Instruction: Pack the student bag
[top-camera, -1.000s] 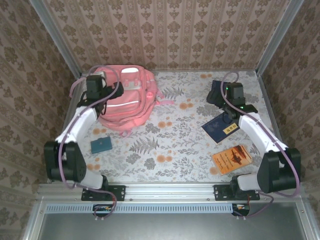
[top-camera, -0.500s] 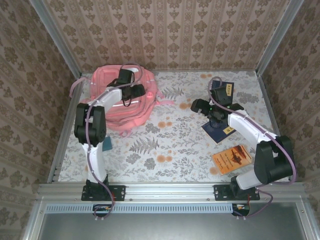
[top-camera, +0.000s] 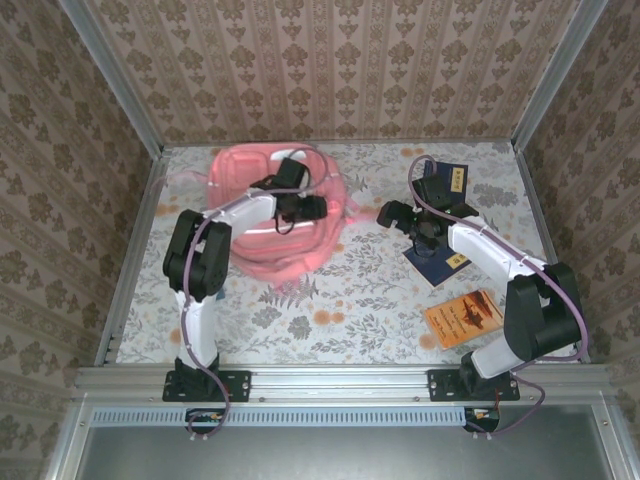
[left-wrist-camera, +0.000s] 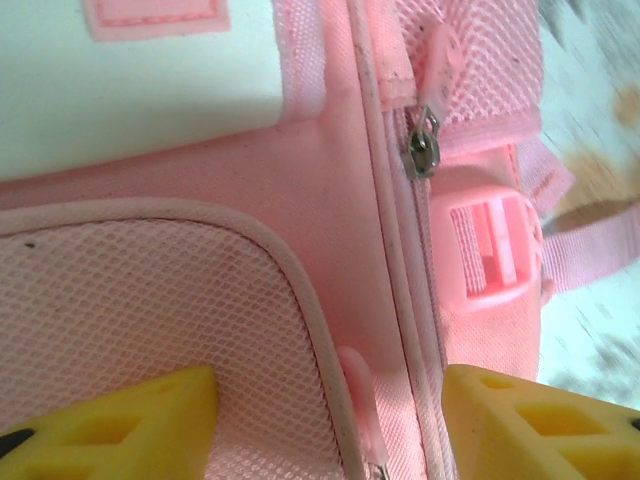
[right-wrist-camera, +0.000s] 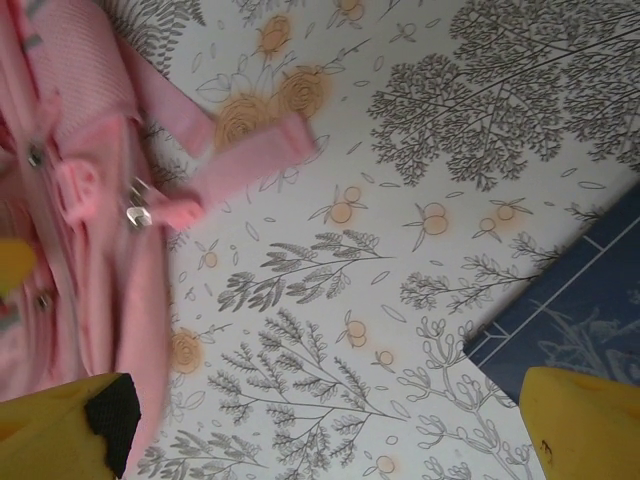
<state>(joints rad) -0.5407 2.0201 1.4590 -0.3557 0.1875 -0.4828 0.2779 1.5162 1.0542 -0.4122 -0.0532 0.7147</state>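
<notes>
There is one pink student bag (top-camera: 255, 250) beneath the left gripper (left-wrist-camera: 330, 415), two blue books, a dark blue book (top-camera: 437, 265) beside the right gripper (right-wrist-camera: 320, 425) and a second dark blue book (top-camera: 447, 182) just behind its wrist, and one orange book (top-camera: 463, 318) well back toward that arm's base.

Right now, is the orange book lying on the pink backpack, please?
No, the orange book lies on the table, far from the pink backpack.

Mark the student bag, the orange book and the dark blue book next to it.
student bag (top-camera: 265, 252): top external view, on its lower front fabric.
orange book (top-camera: 463, 318): top external view, middle of the cover.
dark blue book (top-camera: 431, 265): top external view, exposed near part of the cover.
</notes>
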